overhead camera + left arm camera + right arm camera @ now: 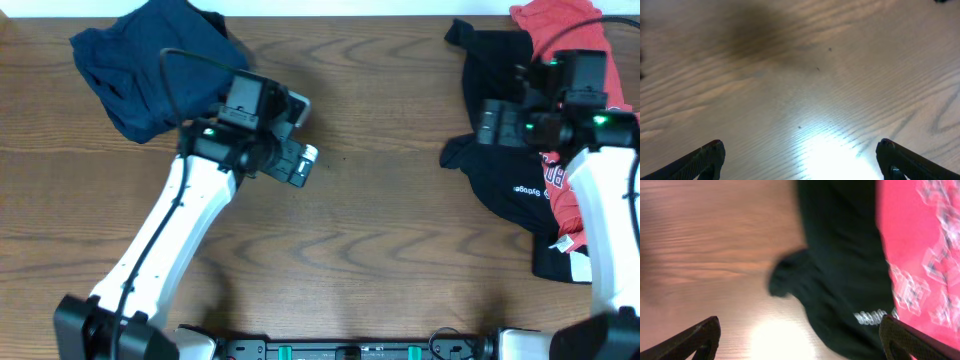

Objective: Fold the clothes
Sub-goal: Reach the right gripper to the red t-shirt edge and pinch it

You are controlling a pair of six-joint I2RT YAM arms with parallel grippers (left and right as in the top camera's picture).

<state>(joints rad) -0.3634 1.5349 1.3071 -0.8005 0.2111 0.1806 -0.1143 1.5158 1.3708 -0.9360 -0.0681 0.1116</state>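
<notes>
Left end effector [301, 162] and right end effector [487, 121], both spread apart, hover above worktop [380, 250], black T-shirt [500, 185] at 3 o'clock.

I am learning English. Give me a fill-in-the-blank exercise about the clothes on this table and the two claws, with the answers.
1. On the brown wooden table, the crumpled navy blue garment lies at the far ____ corner.
2. The printed garment beside the black T-shirt with white lettering is ____ in colour.
3. The left claw and the right claw are both ____, holding nothing.
Answers: left; red; open.
</notes>
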